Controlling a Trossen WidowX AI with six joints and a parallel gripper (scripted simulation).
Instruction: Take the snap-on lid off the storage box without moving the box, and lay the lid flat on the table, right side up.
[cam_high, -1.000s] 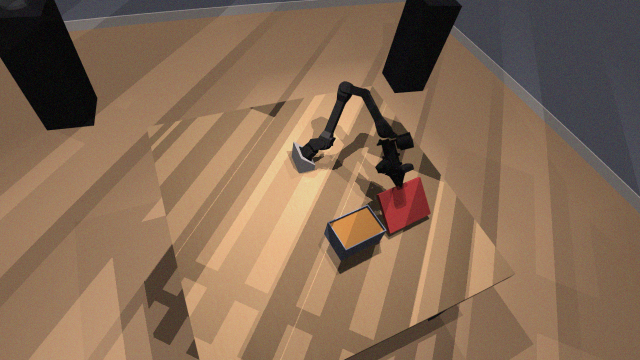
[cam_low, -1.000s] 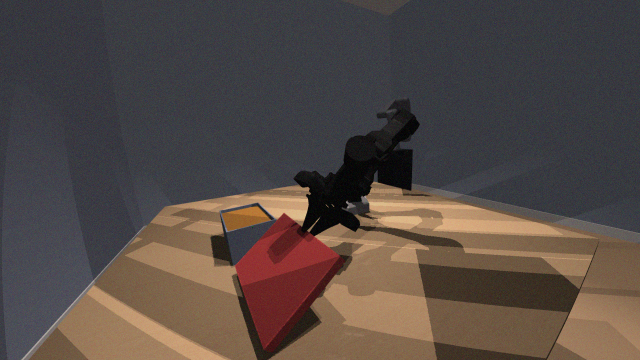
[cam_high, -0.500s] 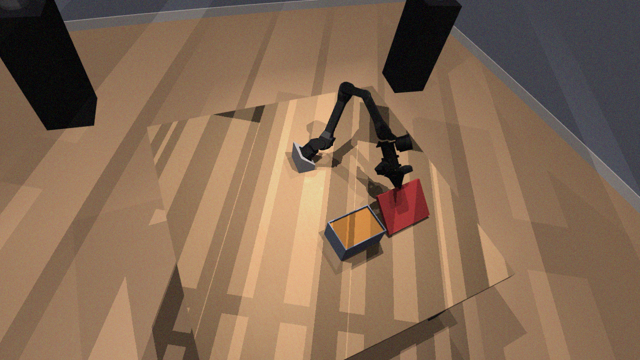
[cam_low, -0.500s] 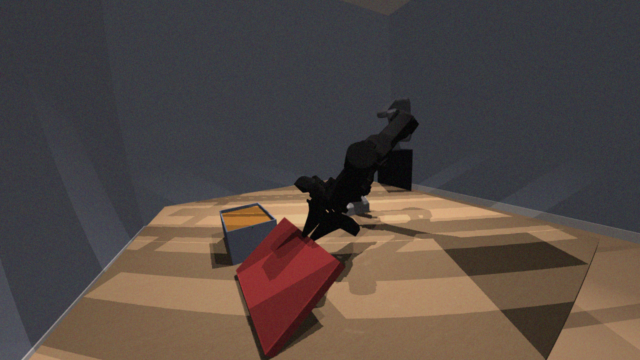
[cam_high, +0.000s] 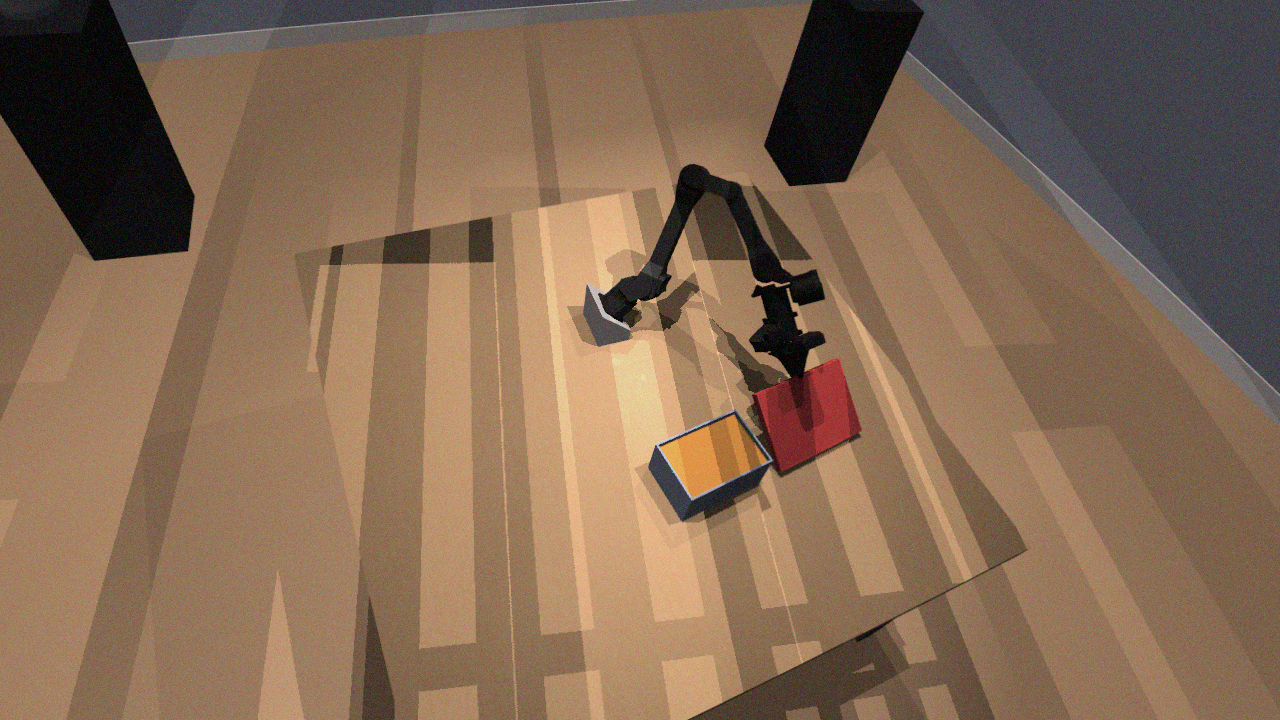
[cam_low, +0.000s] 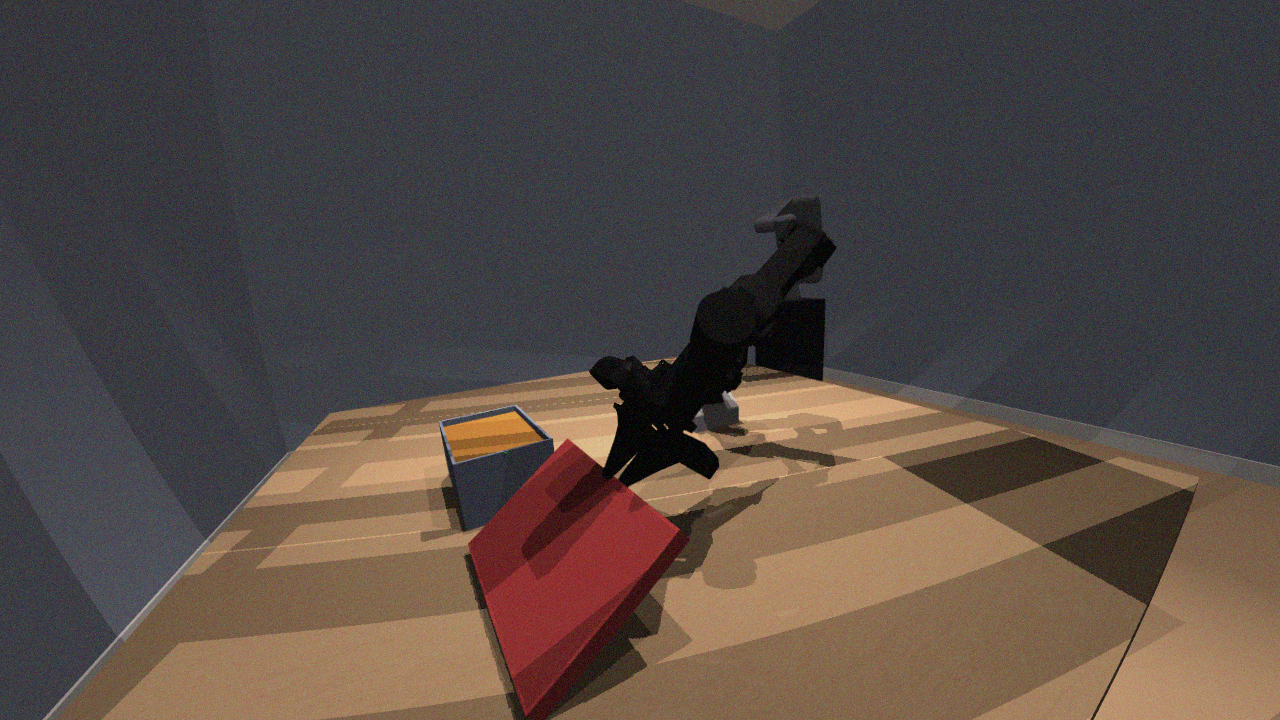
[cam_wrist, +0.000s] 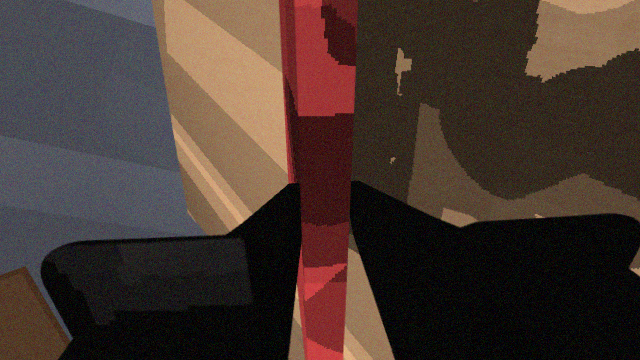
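Note:
The red lid (cam_high: 827, 411) (cam_low: 595, 582) (cam_wrist: 326, 165) is off the box and tilted, its edge at my fingers raised and its far edge low, close to the table. Whether that low edge touches the table I cannot tell. My gripper (cam_high: 799, 376) (cam_low: 615, 479) (cam_wrist: 323, 193) is shut on the lid's raised edge, one finger on each side. The storage box (cam_high: 733, 488) (cam_low: 501, 483) is dark blue, stands upright and open on the table, and shows orange inside. In the top view it is just left of and below the lid.
The table (cam_high: 617, 555) (cam_low: 850, 573) bears patterned light and shadow. The arm's grey base (cam_high: 601, 324) (cam_low: 718, 413) stands behind the box. Two black pillars (cam_high: 98, 134) (cam_high: 841, 89) stand beyond the table. The table's edge lies beyond the box and lid in the top view.

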